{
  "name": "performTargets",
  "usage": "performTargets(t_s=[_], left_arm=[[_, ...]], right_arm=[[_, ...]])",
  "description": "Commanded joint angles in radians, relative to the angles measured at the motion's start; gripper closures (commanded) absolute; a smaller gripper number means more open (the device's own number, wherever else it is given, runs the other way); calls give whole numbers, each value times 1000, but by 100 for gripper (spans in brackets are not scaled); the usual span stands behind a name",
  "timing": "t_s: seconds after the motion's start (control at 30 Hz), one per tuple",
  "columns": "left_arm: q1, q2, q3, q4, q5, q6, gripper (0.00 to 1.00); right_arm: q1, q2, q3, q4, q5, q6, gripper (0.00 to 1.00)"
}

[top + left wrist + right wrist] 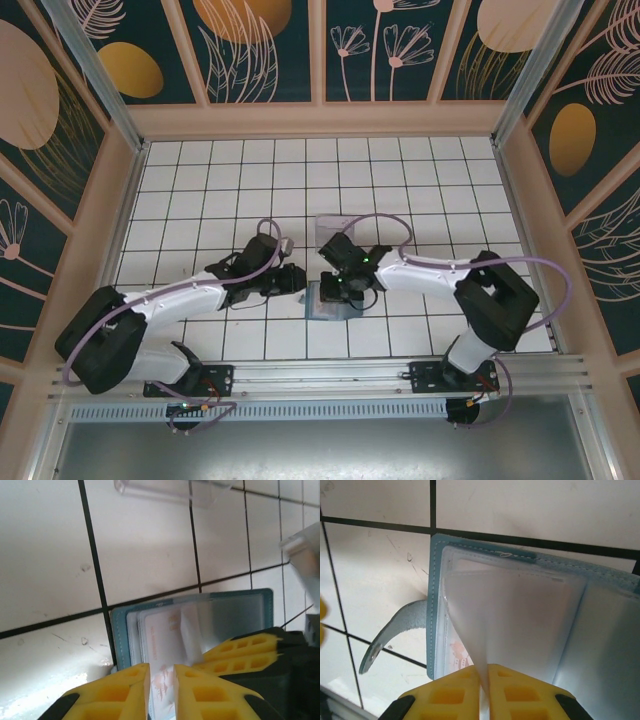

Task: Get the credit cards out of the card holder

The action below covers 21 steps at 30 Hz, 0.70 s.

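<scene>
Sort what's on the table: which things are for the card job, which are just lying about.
For the job: card holder, printed card inside it, left gripper, right gripper.
Lying about: clear plastic box.

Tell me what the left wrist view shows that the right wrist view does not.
Left wrist view: a clear plastic box beyond the card holder, and the left hand hovering near a credit card with pale orange print. Right wrist view: the holder's strap lying on the tile, and the right hand pinching a clear sleeve. Both: the open card holder, its clear sleeves and that printed card.
</scene>
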Motion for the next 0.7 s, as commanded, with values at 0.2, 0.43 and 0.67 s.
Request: performTargets(t_s=[0.2, 0.43, 0.67], left_arm=[[-91, 103, 96, -21, 52, 18, 81], [-116, 169, 154, -73, 36, 0, 85], [-140, 249, 222, -106, 38, -2, 86]], right_arm=[[-78, -173, -226, 275, -144, 58, 85], [-133, -268, -350, 373, -187, 82, 83], [-157, -297, -397, 391, -209, 70, 81]])
